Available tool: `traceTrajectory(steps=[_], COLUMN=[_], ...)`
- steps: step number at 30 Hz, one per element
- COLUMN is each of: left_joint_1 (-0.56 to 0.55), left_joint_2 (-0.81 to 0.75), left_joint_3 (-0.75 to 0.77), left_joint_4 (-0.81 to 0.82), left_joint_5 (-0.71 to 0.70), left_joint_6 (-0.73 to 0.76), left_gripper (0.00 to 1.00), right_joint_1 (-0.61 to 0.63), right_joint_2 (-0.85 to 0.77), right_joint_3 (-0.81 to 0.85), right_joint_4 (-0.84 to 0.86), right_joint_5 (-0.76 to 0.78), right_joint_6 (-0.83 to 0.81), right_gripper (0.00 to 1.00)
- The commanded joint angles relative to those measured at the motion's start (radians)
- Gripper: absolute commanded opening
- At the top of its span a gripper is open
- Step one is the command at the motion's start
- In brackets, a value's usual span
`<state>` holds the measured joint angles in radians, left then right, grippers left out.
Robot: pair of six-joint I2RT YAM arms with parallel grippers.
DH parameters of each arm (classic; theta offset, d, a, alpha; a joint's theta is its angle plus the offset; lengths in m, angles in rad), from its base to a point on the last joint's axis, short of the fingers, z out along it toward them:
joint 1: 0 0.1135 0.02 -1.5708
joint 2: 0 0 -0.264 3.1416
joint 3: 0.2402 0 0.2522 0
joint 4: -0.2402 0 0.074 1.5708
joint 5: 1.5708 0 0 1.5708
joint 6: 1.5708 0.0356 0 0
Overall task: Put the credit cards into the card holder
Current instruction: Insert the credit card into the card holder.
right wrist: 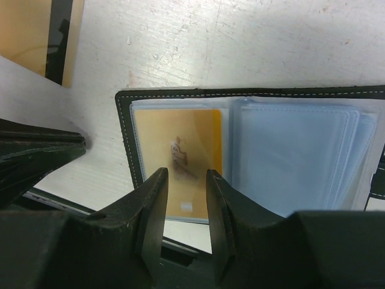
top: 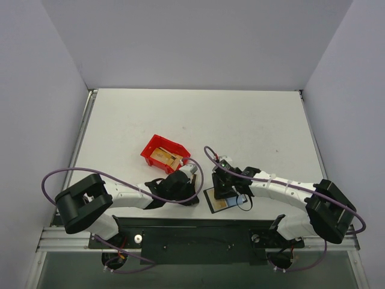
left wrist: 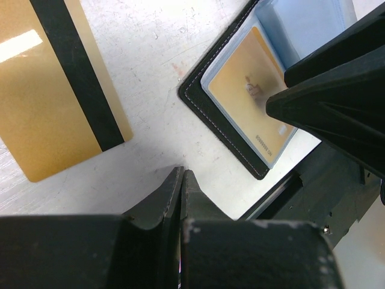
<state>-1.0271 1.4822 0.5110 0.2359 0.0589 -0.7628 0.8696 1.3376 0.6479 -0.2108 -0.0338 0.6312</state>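
Two arms work at this table, each with one purple cable [top: 60, 174] looped off it. On the left, the left arm [top: 129, 198] reaches in toward the middle. Behind it sits one red bin [top: 148, 152] holding gold cards [top: 161, 156], at least two, though I can't count them surely from above.

The left gripper [left wrist: 181, 174] is pinched shut just over the table, and nothing shows between its fingers. Beyond its tips is one striped card [left wrist: 54, 102], gold with a dark band, stripe side up. I can't tell whether it lies quite flat.

To the right of that, near but apart, the one black wallet [right wrist: 125, 144] lies open on the table close to the front edge, with white stitching round its border. One gold card [right wrist: 180, 138] is tucked into its left-hand clear sleeve, and a stack of pale blue sleeves [right wrist: 289, 150] fans out beside it.

The right gripper [right wrist: 185, 174] stands over that sleeved card with its fingers a narrow gap apart, gripping nothing. I can't make out whether the tips touch the plastic.

The table [top: 240, 132] is white, scuffed and scratched. A metal rail [top: 84, 126] runs down its left side, and one black plate [top: 192, 232] at the near edge carries both bases. Plain pale grey walls [top: 192, 42] close it in on three sides.
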Motion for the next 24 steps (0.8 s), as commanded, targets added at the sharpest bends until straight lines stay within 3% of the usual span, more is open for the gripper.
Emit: traceTrajectory(steps=[1, 24], left_joint_1=[-0.005, -0.021], left_joint_2=[0.021, 0.087], left_joint_3=[0.044, 0.116], left_joint_4=[0.009, 0.031], left_joint_5=[0.009, 0.035], left_joint_6=[0.023, 0.039], left_gripper=[0.01, 0.01], right_joint_1=[-0.012, -0.014], right_joint_2=[0.009, 0.044], right_joint_3=[-0.010, -0.010], right_joint_4=[-0.022, -0.068], right_joint_5=[0.023, 0.098], right_joint_6=[0.022, 0.036], right_gripper=[0.28, 0.29])
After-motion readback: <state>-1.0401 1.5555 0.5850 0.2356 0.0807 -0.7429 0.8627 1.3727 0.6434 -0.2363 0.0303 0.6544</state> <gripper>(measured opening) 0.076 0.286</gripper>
